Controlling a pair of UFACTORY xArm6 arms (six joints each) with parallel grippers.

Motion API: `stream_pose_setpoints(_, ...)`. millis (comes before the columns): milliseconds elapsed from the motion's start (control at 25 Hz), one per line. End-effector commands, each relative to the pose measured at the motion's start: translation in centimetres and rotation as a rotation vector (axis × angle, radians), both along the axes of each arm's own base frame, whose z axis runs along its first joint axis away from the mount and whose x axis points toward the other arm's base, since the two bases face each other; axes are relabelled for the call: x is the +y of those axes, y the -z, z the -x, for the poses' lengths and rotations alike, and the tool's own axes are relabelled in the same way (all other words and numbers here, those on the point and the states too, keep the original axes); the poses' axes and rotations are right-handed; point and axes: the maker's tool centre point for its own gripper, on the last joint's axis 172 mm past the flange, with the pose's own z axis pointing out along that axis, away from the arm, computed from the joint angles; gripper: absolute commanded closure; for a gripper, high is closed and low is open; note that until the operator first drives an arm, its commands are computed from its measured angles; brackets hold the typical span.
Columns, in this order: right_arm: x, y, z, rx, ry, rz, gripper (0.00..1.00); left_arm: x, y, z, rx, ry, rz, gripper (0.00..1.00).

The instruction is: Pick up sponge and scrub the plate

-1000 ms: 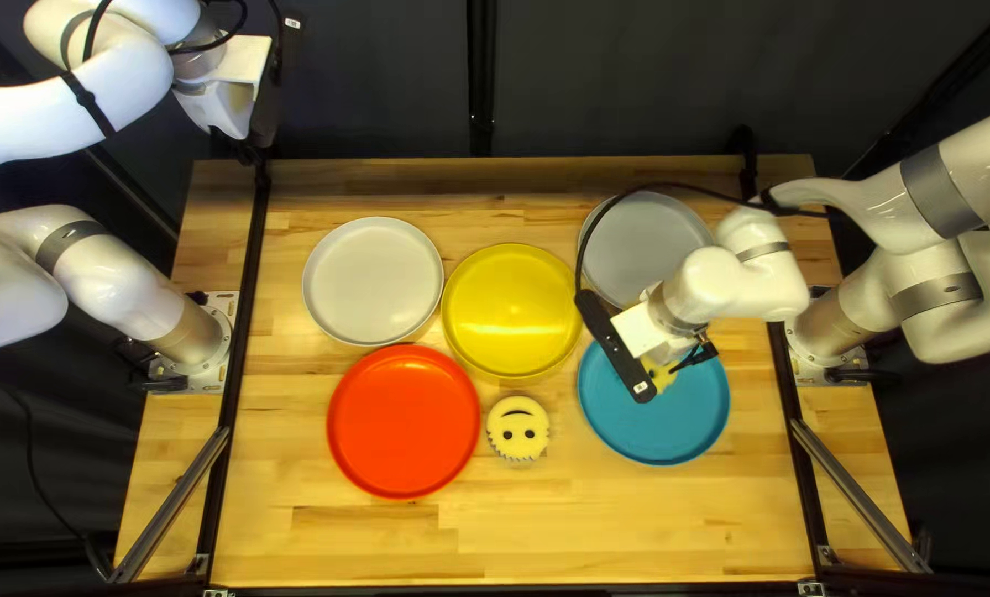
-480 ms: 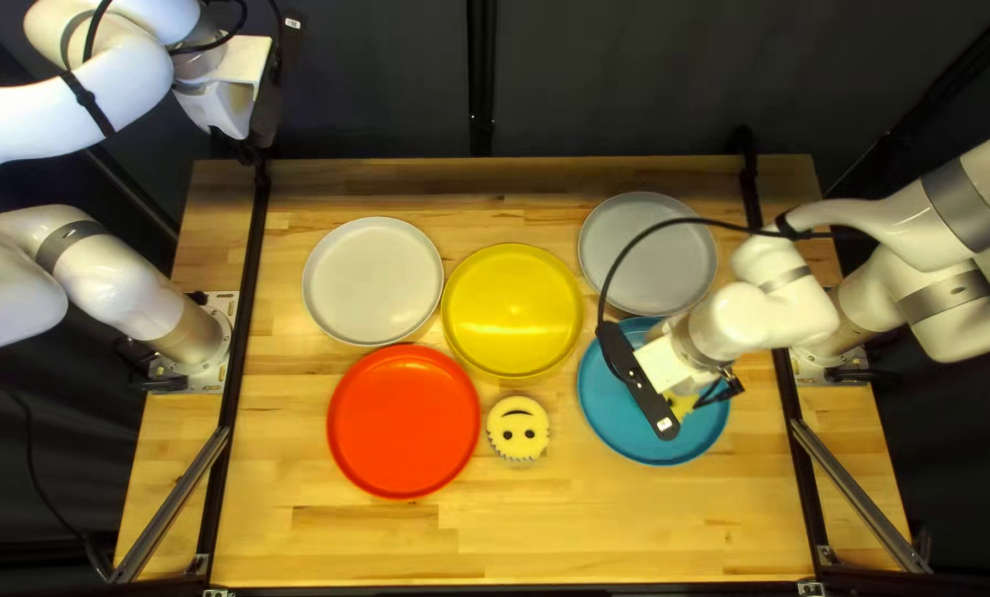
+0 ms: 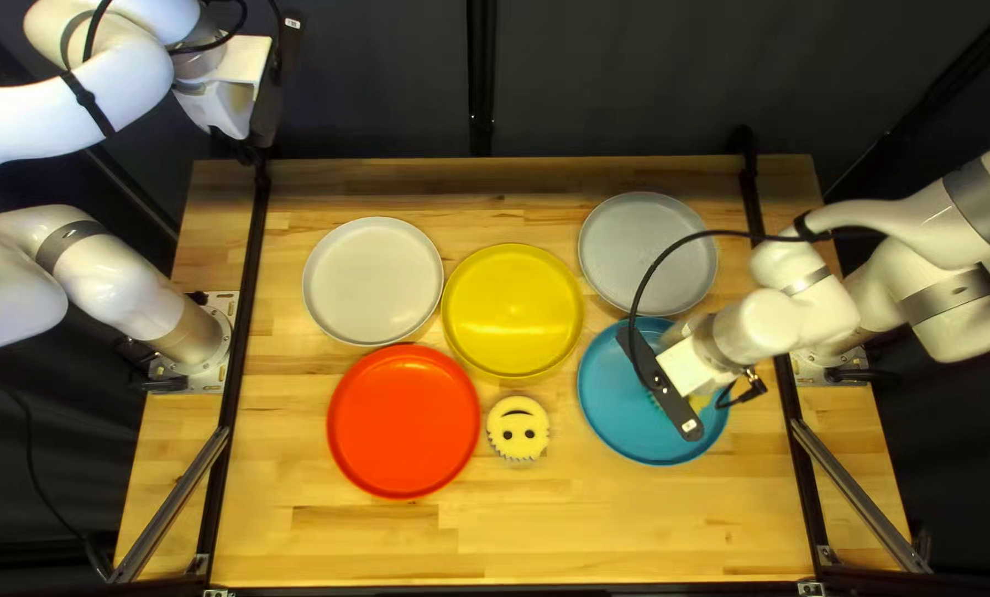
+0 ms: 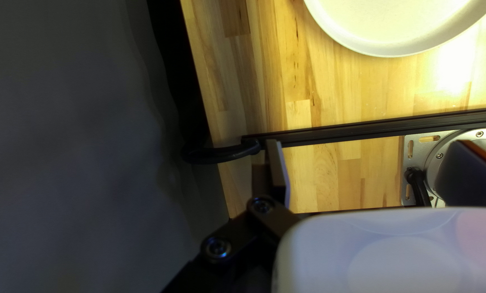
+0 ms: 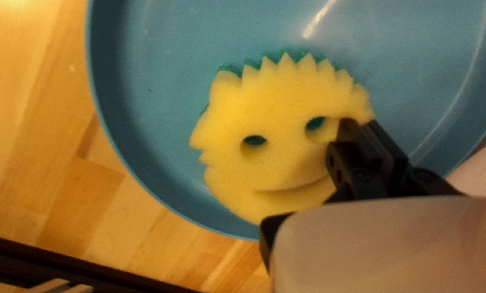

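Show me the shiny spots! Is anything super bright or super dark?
Top left view: a small glint on the yellow plate; left wrist view: glare whitens a patch of the wooden table beside the pale plate, while the curtain looks very dark; right wrist view: a thin bright streak on the blue plate.

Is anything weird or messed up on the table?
One funny thing: the spare sponge beside the red plate has its smiley face upside down in the top left view. I see nothing spilled or broken.
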Motion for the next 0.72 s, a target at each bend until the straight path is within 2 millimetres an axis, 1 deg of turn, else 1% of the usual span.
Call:
stream_pose_setpoints(40,-0.5,-0.2,-0.1,-0.006,-0.039,-0.017,1.0,0.0,0.0,0.0,0.0,0.0,0.0,0.0)
stream_pose_setpoints(120,0.2,-0.2,0.2,0.001,-0.052,-0.017,1.0,0.0,0.0,0.0,0.0,0.0,0.0,0.0)
stream_pose_setpoints(280,2.6,0.2,1.0,0.018,-0.069,-0.021,1.0,0.0,0.0,0.0,0.0,0.0,0.0,0.0)
stream_pose_setpoints(320,3.0,0.3,1.1,0.022,-0.07,-0.02,1.0,0.0,0.0,0.0,0.0,0.0,0.0,0.0)
stream_pose_setpoints(440,4.9,0.5,0.9,0.04,-0.057,-0.019,1.0,0.0,0.0,0.0,0.0,0.0,0.0,0.0)
stream_pose_setpoints(480,5.6,0.5,0.5,0.051,-0.045,-0.019,1.0,0.0,0.0,0.0,0.0,0.0,0.0,0.0)
stream_pose_setpoints(520,5.9,0.6,0.2,0.058,-0.036,-0.02,1.0,0.0,0.0,0.0,0.0,0.0,0.0,0.0)
stream_pose_setpoints(560,6.3,0.7,-0.7,0.074,-0.013,-0.026,1.0,0.0,0.0,0.0,0.0,0.0,0.0,0.0)
stream_pose_setpoints(640,6.5,0.8,-1.8,0.095,0.019,-0.03,1.0,0.0,0.0,0.0,0.0,0.0,0.0,0.0)
stream_pose_setpoints(680,6.4,0.8,-2.8,0.109,0.044,-0.033,1.0,0.0,0.0,0.0,0.0,0.0,0.0,0.0)
stream_pose_setpoints(720,6.4,0.8,-3.2,0.117,0.059,-0.033,1.0,0.0,0.0,0.0,0.0,0.0,0.0,0.0)
